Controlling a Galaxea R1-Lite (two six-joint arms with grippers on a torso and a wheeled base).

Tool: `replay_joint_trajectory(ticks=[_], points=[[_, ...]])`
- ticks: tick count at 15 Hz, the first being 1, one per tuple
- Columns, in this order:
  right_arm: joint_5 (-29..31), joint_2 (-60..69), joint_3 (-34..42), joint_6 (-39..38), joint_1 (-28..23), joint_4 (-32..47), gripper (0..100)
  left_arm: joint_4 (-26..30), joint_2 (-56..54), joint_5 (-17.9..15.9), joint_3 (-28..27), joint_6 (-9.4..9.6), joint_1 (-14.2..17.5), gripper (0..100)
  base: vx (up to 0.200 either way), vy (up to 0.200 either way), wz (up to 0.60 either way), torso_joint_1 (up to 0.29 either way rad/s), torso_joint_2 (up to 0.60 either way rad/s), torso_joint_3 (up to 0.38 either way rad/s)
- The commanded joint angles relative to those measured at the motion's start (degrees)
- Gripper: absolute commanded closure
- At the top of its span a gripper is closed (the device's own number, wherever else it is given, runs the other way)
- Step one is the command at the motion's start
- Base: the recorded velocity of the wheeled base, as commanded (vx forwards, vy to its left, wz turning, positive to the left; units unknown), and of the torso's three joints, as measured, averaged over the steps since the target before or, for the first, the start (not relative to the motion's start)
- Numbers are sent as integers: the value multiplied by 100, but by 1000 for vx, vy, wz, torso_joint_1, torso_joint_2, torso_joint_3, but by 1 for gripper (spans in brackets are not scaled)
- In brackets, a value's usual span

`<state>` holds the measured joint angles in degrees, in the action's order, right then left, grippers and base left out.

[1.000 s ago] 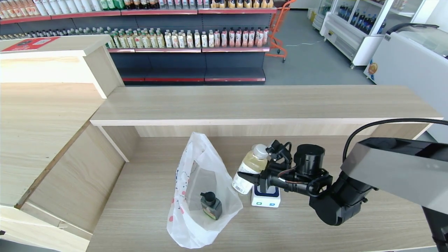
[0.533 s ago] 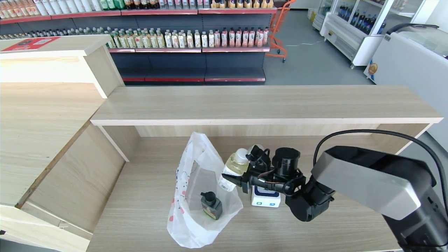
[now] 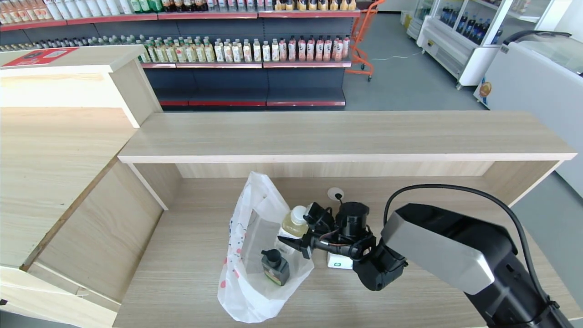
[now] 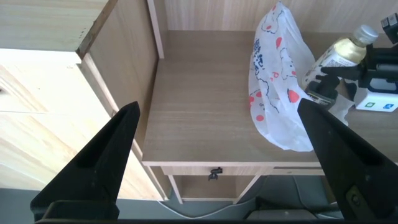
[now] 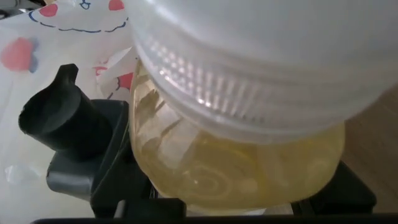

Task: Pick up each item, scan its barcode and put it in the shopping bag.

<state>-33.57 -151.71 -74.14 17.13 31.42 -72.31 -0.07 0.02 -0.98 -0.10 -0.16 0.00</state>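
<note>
Right gripper (image 3: 295, 234) clamped on bottle (image 3: 294, 222) mid-body, at bag (image 3: 246, 273) mouth. Bottle liquid-filled, likely hefty, smooth — grip below shoulder looks sound. Bag flimsy. Left gripper (image 4: 217, 107) wide open, empty.

The head view looks forward and down on the light wooden counter (image 3: 191, 273). The left wrist view faces the white translucent plastic shopping bag (image 4: 273, 93) from well off; the right wrist view sits right against the clear yellow-filled bottle (image 5: 236, 162). All three share the bag and bottle
</note>
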Motion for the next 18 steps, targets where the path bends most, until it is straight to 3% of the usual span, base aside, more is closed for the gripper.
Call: replay_joint_trajectory(ticks=[1, 5, 6, 11, 13, 16, 18], points=[[0, -113, -206, 19, 23, 51, 100, -1, -2, 1, 1, -2, 0, 0, 0, 0, 0, 0, 0, 0], [0, -192, -232, 133, 40, 68, 100, -1, -2, 1, 1, -2, 0, 0, 0, 0, 0, 0, 0, 0], [0, -218, -250, 133, 40, 68, 0, -1, -2, 1, 1, -2, 0, 0, 0, 0, 0, 0, 0, 0], [0, -69, -250, 45, 31, 139, 0, -1, -2, 1, 1, -2, 0, 0, 0, 0, 0, 0, 0, 0], [0, 291, -188, -509, -21, 288, 0, -1, -2, 1, 1, -2, 0, 0, 0, 0, 0, 0, 0, 0], [9, 986, 365, -1344, -83, 279, 0, -1, -2, 1, 1, -2, 0, 0, 0, 0, 0, 0, 0, 0], [0, 1575, 1174, -1766, -180, 332, 0, -1, -2, 1, 1, -2, 0, 0, 0, 0, 0, 0, 0, 0]])
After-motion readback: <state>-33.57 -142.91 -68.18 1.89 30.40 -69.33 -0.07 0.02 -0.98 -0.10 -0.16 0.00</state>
